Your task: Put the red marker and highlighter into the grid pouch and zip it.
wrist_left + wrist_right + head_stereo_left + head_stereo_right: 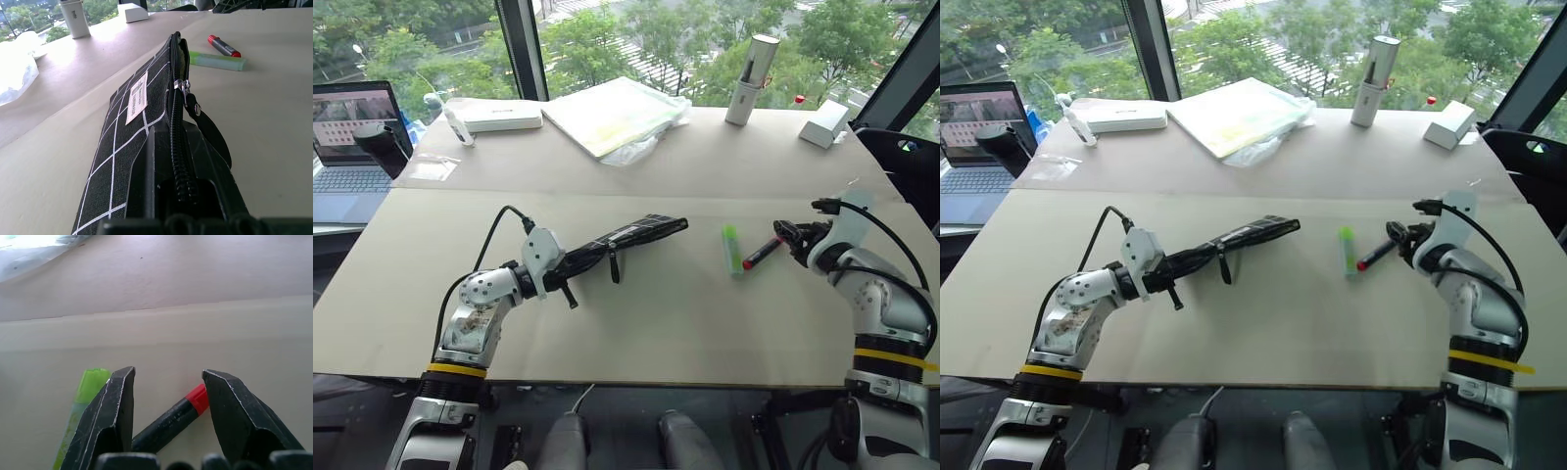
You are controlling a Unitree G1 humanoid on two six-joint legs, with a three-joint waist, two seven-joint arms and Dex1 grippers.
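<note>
On the table [636, 333], marker [762, 254] and highlighter [731, 248] lay outside the pouch [617, 241], which the left gripper [570, 264] clamped; the right gripper [168, 396] straddled the marker, jaws apart.

the grid pouch [122, 161] has a white label [137, 95], print unreadable.

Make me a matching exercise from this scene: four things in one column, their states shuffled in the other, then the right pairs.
Things:
1. grid pouch
2. red marker
3. highlighter
4. right gripper

States:
A. lying on the table, light green
B. open, fingers either side of a black barrel
C. clamped at one end by the left gripper
D. lying between two open fingers

Pairs: 1-C, 2-D, 3-A, 4-B
</note>
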